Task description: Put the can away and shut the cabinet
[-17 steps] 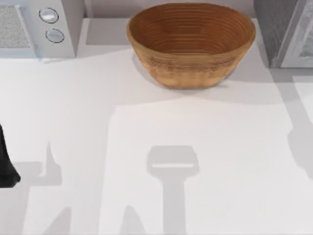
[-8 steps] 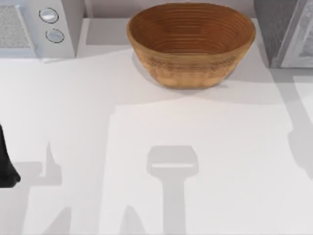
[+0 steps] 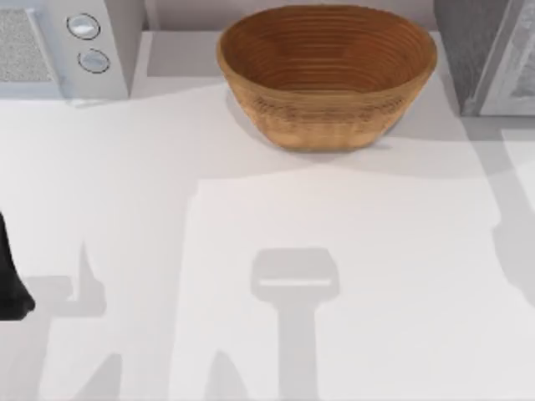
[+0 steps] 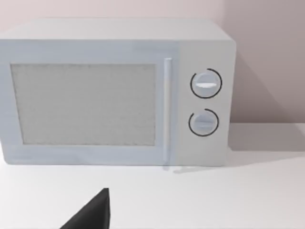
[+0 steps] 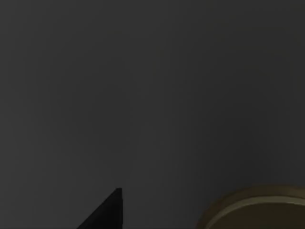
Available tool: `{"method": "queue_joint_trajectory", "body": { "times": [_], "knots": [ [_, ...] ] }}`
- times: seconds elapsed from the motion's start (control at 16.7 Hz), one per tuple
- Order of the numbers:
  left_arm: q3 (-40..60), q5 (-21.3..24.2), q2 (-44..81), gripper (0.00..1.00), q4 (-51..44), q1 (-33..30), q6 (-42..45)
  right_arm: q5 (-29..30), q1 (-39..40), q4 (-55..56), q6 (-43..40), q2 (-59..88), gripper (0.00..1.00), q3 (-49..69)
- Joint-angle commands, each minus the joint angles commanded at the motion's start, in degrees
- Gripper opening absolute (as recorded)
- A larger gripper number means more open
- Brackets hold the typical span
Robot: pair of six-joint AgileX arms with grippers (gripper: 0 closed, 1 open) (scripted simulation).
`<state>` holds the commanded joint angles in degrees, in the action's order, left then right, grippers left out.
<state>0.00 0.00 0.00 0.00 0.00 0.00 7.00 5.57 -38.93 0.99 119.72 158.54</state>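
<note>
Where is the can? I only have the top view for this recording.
Observer: The right wrist view is dark, but a dull gold round rim lies at its edge, likely the top of the can.
Operator: What does the left arm face?
Observer: Its wrist view looks straight at the front of the microwave, whose door is shut.
Operator: Any controls there?
Observer: Two round dials, one above the other, beside the door's handle.
</note>
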Motion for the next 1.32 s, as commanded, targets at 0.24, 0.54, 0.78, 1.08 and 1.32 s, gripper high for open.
{"method": "queue_joint_trajectory", "body": {
  "times": [0.24,0.54,0.78,1.08,1.32],
  "knots": [
    [0.0,0.0,0.0,1.00,0.0,0.0,0.0,0.0,0.0,0.0,0.0,0.0,1.00,0.0],
    [0.0,0.0,0.0,1.00,0.0,0.0,0.0,-0.6,0.0,1.6,-0.4,-3.2,1.00,-3.5],
    [0.0,0.0,0.0,1.00,0.0,0.0,0.0,-2.5,-0.5,7.1,-1.5,-15.3,1.00,-16.3],
    [0.0,0.0,0.0,1.00,0.0,0.0,0.0,-5.3,-1.6,16.4,-2.9,-40.2,1.00,-45.9],
    [0.0,0.0,0.0,1.00,0.0,0.0,0.0,-7.1,-2.6,24.1,-3.5,-62.8,1.00,-78.4]
  ]
}}
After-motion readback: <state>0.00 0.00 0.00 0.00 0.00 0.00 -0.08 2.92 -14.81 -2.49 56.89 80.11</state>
